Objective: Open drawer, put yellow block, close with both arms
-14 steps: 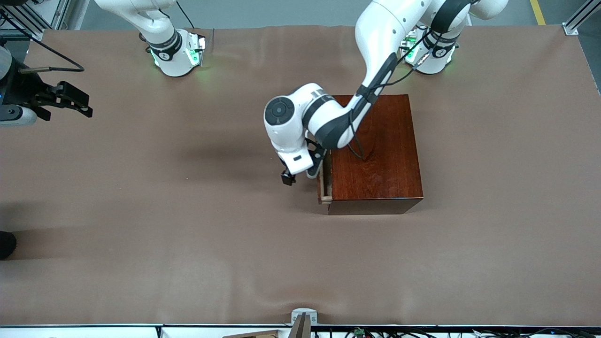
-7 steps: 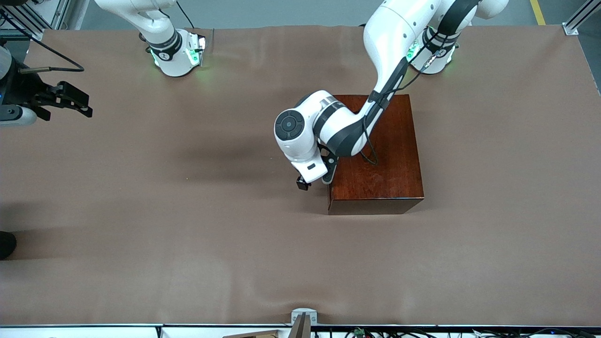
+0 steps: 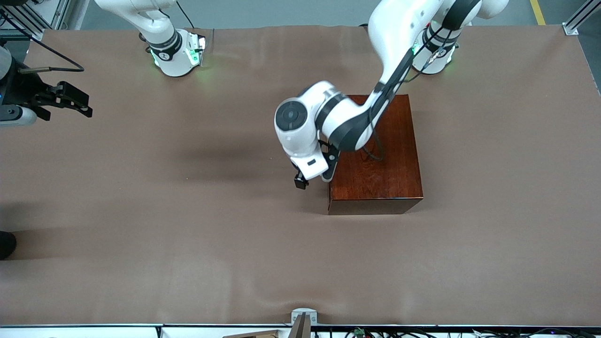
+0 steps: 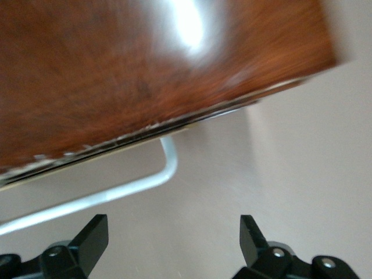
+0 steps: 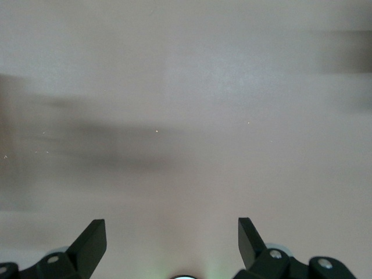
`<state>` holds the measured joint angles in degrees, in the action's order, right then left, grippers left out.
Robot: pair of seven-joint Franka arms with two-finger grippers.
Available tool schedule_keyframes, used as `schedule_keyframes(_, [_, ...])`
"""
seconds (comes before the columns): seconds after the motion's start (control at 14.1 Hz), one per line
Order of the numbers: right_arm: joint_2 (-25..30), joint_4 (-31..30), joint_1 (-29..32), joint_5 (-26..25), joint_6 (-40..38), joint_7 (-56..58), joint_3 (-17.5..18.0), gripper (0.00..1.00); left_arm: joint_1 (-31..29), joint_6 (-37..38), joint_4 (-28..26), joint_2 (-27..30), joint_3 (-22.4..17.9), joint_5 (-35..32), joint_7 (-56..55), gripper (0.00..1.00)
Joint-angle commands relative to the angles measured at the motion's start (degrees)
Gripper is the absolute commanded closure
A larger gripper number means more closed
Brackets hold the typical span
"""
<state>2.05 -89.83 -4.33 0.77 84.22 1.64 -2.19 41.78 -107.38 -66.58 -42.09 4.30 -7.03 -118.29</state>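
The mahogany box [image 3: 375, 150] stands mid-table, its drawer pushed in flush on the side facing the right arm's end. In the left wrist view the glossy box top [image 4: 145, 64] fills the upper left of the frame, with the drawer's white bar handle [image 4: 116, 193] just past it. My left gripper [image 3: 305, 179] hangs in front of the drawer, open [image 4: 174, 232], a short way off the handle with nothing between its fingers. My right gripper [image 3: 75, 99] waits open [image 5: 172, 232] at the right arm's end of the table. The yellow block is out of view.
Brown cloth [image 3: 188, 234] covers the whole table. The two green-lit arm bases [image 3: 176, 54] [image 3: 434, 56] stand along the edge farthest from the front camera. A small metal bracket [image 3: 303, 317] sits at the nearest edge.
The drawer stuck out a little a second ago and is now pushed in flush. My left gripper went in toward the box front, then eased back slightly. The right arm has not moved.
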Motion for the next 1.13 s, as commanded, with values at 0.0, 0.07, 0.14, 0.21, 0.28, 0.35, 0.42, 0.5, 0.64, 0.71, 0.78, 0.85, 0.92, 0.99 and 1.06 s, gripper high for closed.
schedule_keyframes(0.0, [0.4, -0.3, 0.4, -1.1, -0.2, 0.4, 0.3, 0.00, -2.5, 2.6, -2.1, 8.5, 0.2, 2.2, 6.0, 0.00])
schedule_keyframes(0.07, [0.4, -0.3, 0.4, -1.1, -0.2, 0.4, 0.3, 0.00, -3.3, 2.6, -2.1, 10.0, 0.2, 2.3, 8.5, 0.00])
schedule_keyframes(0.14, [0.4, -0.3, 0.4, -1.1, -0.2, 0.5, 0.2, 0.00, -4.3, 2.7, -2.2, 11.4, 0.2, 2.3, 11.1, 0.00])
schedule_keyframes(0.21, [0.4, -0.3, 0.4, -1.1, -0.2, 0.4, 0.2, 0.00, -5.3, 3.7, -3.1, 13.3, 0.1, 2.1, 14.7, 0.00])
schedule_keyframes(0.28, [0.4, -0.3, 0.4, -1.1, -0.2, 0.4, 0.2, 0.00, -6.2, 5.2, -3.4, 14.8, 0.0, 1.8, 19.5, 0.00])
schedule_keyframes(0.35, [0.4, -0.3, 0.4, -1.1, -0.2, 0.4, 0.2, 0.00, -7.3, 7.4, -3.4, 16.1, 0.0, 1.8, 23.9, 0.00])
schedule_keyframes(0.42, [0.4, -0.3, 0.4, -1.1, -0.2, 0.5, 0.2, 0.00, -8.5, 9.5, -3.5, 17.5, 0.0, 1.8, 27.9, 0.00])
schedule_keyframes(0.5, [0.4, -0.3, 0.4, -1.1, -0.2, 0.4, 0.2, 0.00, -10.1, 11.4, -3.4, 18.7, 0.0, 1.7, 32.7, 0.00])
schedule_keyframes(0.64, [0.4, -0.3, 0.4, -1.1, -0.2, 0.4, 0.2, 0.00, -12.9, 15.5, -3.5, 21.0, 0.0, 1.8, 42.7, 0.00])
schedule_keyframes(0.71, [0.4, -0.3, 0.5, -1.0, -0.2, 0.5, 0.2, 0.00, -14.2, 17.7, -3.6, 22.0, 0.0, 1.8, 47.2, 0.00])
schedule_keyframes(0.78, [0.4, -0.3, 0.5, -1.0, -0.2, 0.5, 0.2, 0.00, -15.6, 19.5, -3.6, 22.9, 0.0, 1.8, 51.9, 0.00])
schedule_keyframes(0.85, [0.4, -0.3, 0.5, -1.0, -0.2, 0.4, 0.2, 0.00, -17.1, 21.1, -3.7, 23.7, 0.1, 1.8, 56.0, 0.00])
schedule_keyframes(0.92, [0.4, -0.3, 0.5, -1.0, -0.2, 0.5, 0.2, 0.00, -18.6, 22.8, -3.7, 24.4, 0.1, 1.8, 60.9, 0.00])
schedule_keyframes(0.99, [0.4, -0.3, 0.5, -1.0, -0.2, 0.4, 0.2, 0.00, -20.5, 24.2, -3.7, 25.0, 0.2, 1.9, 65.9, 0.00])
schedule_keyframes(1.06, [0.4, -0.3, 0.5, -1.0, -0.2, 0.5, 0.2, 0.00, -22.2, 25.2, -3.8, 25.7, 0.2, 2.1, 70.3, 0.00])
